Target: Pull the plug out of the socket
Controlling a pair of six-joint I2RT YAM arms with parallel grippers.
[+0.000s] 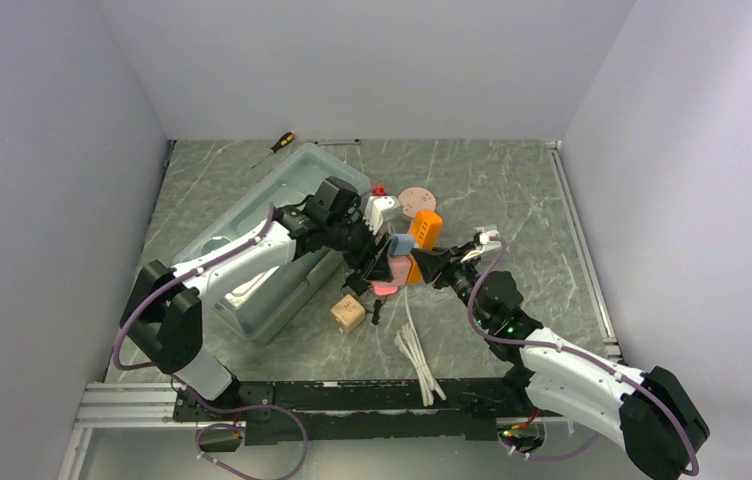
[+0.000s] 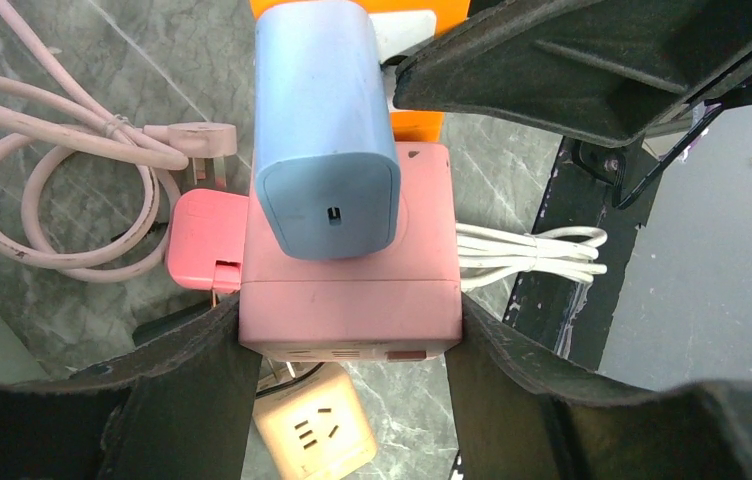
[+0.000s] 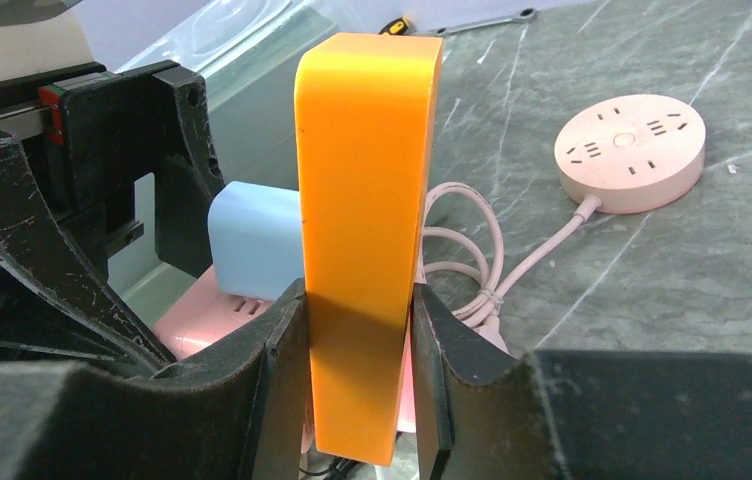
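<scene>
Left fingers [image 2: 192, 390]: partly open, clamped on both sides of the pink socket [image 2: 352, 290]
Right fingers [image 3: 277, 400]: almost closed, pinching the orange plug [image 3: 367, 230]
Orange plug: against the socket's 1 o'clock side, mid counter [image 1: 512, 200]

The top view looks down from above, behind the arms, over the worktop [image 1: 512, 200]. The left wrist view faces down past the left pincer [image 2: 352, 340], very near; the right looks level past the right pincer [image 3: 357, 340]. All share the socket [image 2: 352, 290], blue plug [image 2: 324, 130] and orange plug [image 3: 367, 200].
</scene>
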